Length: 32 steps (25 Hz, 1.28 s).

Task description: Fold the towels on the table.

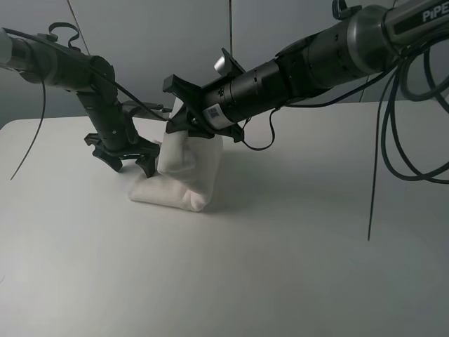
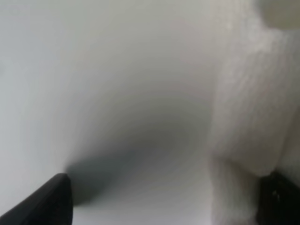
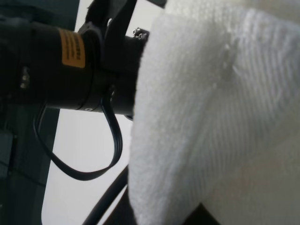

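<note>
The right gripper [image 1: 181,125] is reaching across to the left half of the table [image 1: 295,253] and is pinching the top of the towel [image 1: 184,168], with its jaws closed tight on the cloth. The left gripper [image 1: 130,161] is hovering low, just beside the towel's left side, with its jaws spread wide and holding nothing.

The towel is sitting left of centre, toward the far side. Its upper part is hanging upright from the pinch, so its long axis is running roughly vertical. Its lower part is lying bunched on the table.

The cloth appears light, soft and limp: it is sagging and creasing under its own weight. The terry surface should resist slipping. The best hold is probably a thin pinch at a corner or free edge, not the bulky middle.
</note>
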Each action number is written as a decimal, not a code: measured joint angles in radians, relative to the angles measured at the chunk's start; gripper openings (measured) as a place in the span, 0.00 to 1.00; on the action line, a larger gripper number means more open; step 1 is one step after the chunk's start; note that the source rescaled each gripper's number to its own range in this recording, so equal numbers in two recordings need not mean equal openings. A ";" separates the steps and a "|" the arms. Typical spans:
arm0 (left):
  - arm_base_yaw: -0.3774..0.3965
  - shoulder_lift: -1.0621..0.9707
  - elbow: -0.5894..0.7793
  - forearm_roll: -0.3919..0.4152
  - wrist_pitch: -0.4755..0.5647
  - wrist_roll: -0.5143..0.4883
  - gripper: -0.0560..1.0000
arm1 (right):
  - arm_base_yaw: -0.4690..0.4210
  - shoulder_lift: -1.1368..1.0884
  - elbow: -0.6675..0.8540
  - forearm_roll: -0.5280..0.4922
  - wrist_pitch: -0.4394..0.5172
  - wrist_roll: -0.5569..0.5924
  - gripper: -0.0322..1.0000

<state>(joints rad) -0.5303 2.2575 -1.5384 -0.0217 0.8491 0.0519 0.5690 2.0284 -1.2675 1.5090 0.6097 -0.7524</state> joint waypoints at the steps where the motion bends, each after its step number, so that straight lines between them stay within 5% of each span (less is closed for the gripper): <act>1: 0.005 0.002 0.000 0.000 0.003 0.000 0.99 | 0.000 0.009 -0.007 0.000 0.005 0.000 0.07; 8: 0.019 0.002 -0.002 0.000 0.010 0.021 0.99 | 0.000 0.009 -0.013 0.018 0.003 -0.018 0.12; 9: 0.019 0.002 -0.002 0.000 0.010 0.028 0.99 | 0.000 0.009 -0.013 0.029 0.005 -0.032 0.22; 12: 0.024 0.002 -0.002 -0.012 0.010 0.048 0.99 | 0.000 0.009 -0.013 0.076 0.007 -0.085 0.80; 14: 0.030 0.002 -0.002 -0.021 0.010 0.052 0.99 | 0.000 0.009 -0.013 0.097 0.014 -0.105 0.96; 25: 0.037 0.014 -0.063 0.007 0.109 0.076 0.99 | 0.000 0.007 -0.013 0.121 0.074 -0.141 1.00; 32: 0.056 -0.048 -0.100 0.036 0.141 0.129 1.00 | 0.000 -0.087 -0.013 -0.056 0.088 -0.145 1.00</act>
<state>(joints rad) -0.4741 2.2099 -1.6387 0.0141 0.9905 0.1810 0.5690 1.9416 -1.2807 1.4528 0.6978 -0.8979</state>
